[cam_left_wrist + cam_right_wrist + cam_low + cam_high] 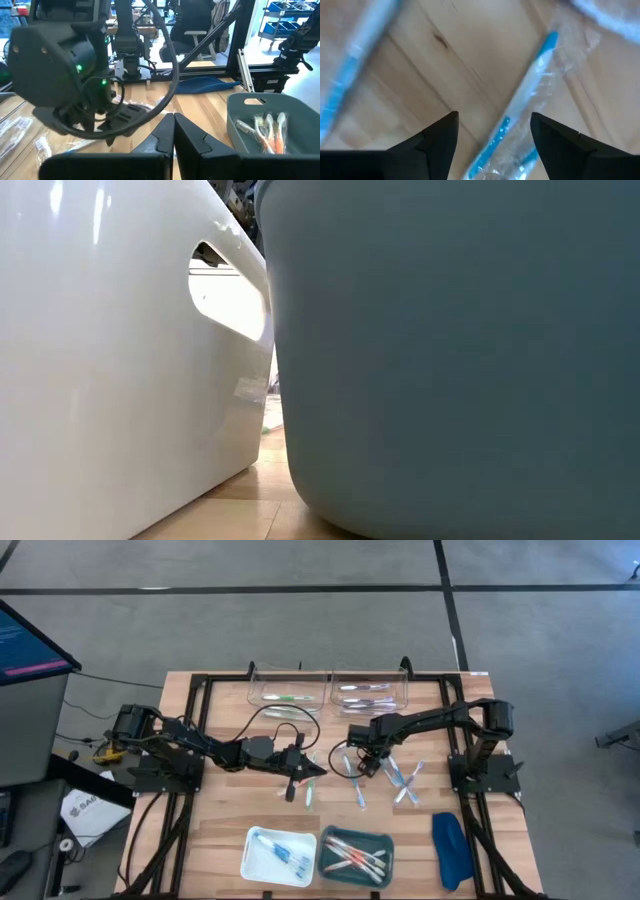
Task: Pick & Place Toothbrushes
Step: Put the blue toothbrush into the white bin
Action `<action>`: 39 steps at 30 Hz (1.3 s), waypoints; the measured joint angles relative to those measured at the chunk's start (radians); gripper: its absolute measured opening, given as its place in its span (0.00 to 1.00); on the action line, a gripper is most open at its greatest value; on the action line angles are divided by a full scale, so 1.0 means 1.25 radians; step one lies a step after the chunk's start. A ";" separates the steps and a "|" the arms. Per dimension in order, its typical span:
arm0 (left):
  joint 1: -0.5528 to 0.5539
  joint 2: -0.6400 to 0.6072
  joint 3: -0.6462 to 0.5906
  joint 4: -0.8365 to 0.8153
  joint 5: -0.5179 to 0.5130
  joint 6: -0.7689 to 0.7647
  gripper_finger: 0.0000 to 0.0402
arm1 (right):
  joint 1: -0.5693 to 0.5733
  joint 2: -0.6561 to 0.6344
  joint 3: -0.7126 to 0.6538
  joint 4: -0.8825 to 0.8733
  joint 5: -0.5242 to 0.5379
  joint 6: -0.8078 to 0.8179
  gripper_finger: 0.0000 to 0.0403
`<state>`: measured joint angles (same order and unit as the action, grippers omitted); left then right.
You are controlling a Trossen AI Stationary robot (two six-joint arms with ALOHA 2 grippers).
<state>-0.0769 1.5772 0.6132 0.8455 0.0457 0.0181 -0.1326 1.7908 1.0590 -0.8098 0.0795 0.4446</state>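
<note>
Right claw (492, 131) hangs spread over a wrapped blue toothbrush (520, 110) on the desk (220, 815) at mid-frame, apparently about to pinch it; left claw (300, 772) waits clenched, empty.

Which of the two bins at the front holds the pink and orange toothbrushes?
The teal bin, to the right of the white bin. Its toothbrushes show pink and orange; the white bin's look blue.

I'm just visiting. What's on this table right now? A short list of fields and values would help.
Left gripper: shut, empty, mid-table
Right gripper: open, low over a clear-wrapped blue toothbrush
Loose toothbrushes: scattered on the wooden table
White bin: blue brushes inside
Teal bin: pink and white brushes inside
Clear bins: at the far edge, some brushes inside
</note>
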 joint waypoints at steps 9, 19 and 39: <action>0.000 0.000 0.000 0.000 0.000 0.000 0.00 | 0.007 -0.002 0.000 -0.046 -0.004 0.027 0.41; 0.000 0.000 0.000 0.000 0.000 0.000 0.00 | 0.005 -0.002 0.000 -0.034 -0.003 0.017 0.13; 0.000 0.000 0.000 0.000 0.000 0.000 0.00 | -0.006 -0.002 0.000 0.046 0.006 -0.028 0.03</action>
<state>-0.0769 1.5772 0.6132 0.8459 0.0456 0.0177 -0.1398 1.7878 1.0588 -0.7520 0.0875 0.4091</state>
